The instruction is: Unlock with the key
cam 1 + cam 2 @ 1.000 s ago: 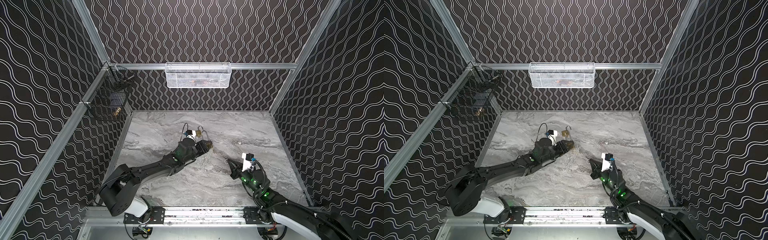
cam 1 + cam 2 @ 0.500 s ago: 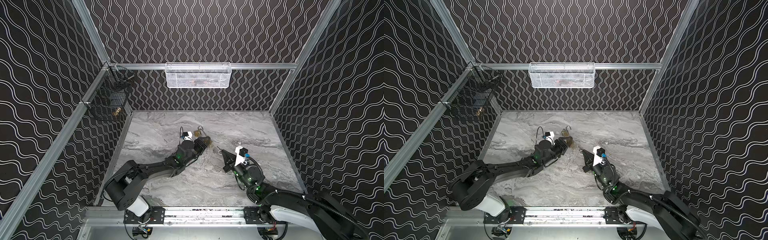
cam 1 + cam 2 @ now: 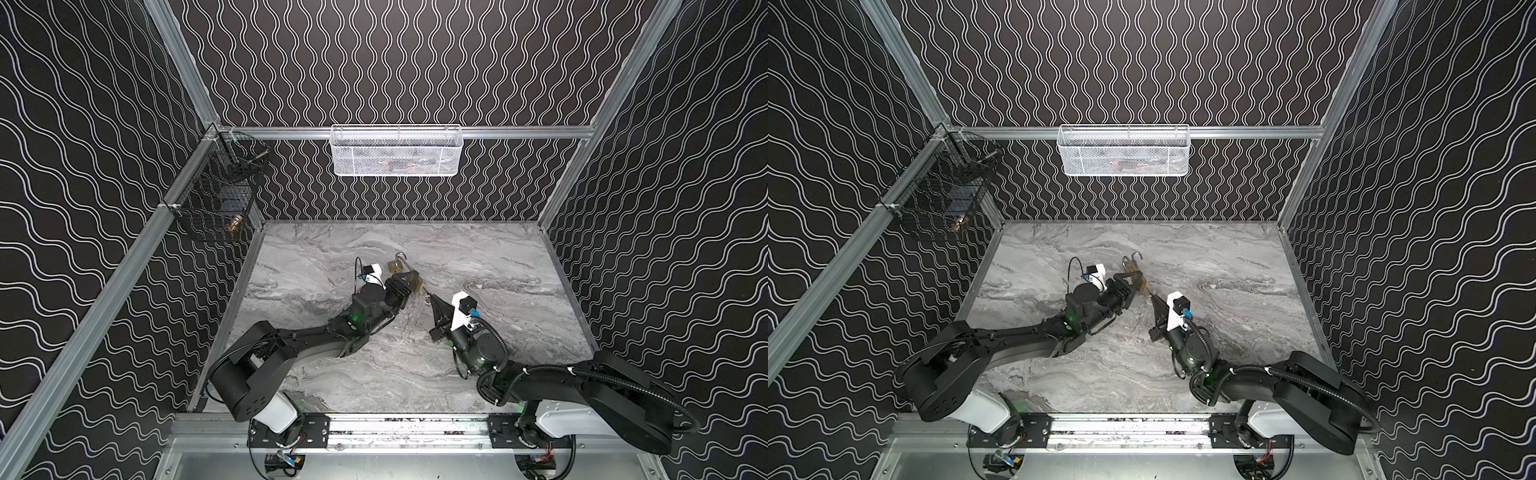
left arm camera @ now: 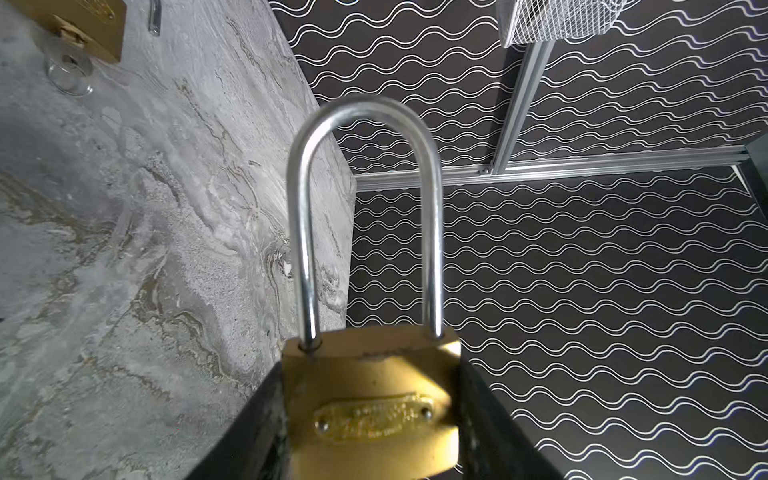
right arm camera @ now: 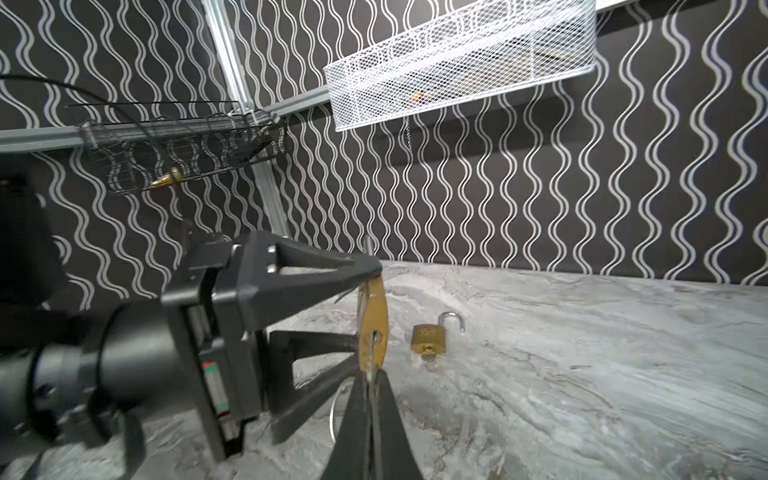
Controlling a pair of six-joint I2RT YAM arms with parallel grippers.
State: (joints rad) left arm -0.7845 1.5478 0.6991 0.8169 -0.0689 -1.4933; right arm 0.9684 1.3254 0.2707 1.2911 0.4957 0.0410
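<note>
left claw (image 3: 402, 284) is clamped across the brass body of the padlock (image 4: 374, 415), held above the table (image 3: 498, 270) near its middle, shackle seated in both holes. right claw (image 5: 370, 399) is pressed together on the key (image 5: 367, 365), whose tip meets the padlock's underside; i can't tell how deep it sits. second padlock (image 5: 429, 338), its shackle swung open, lies on the table just beyond.

The padlock (image 4: 370, 399) is dull brass with a glossy steel shackle (image 4: 304, 249); the marble-look tabletop (image 4: 124, 257) is matt.

Brass padlock (image 4: 370, 399), steel shackle (image 4: 365, 124) closed, aloft; thin key (image 5: 368, 368) at its keyhole.
</note>
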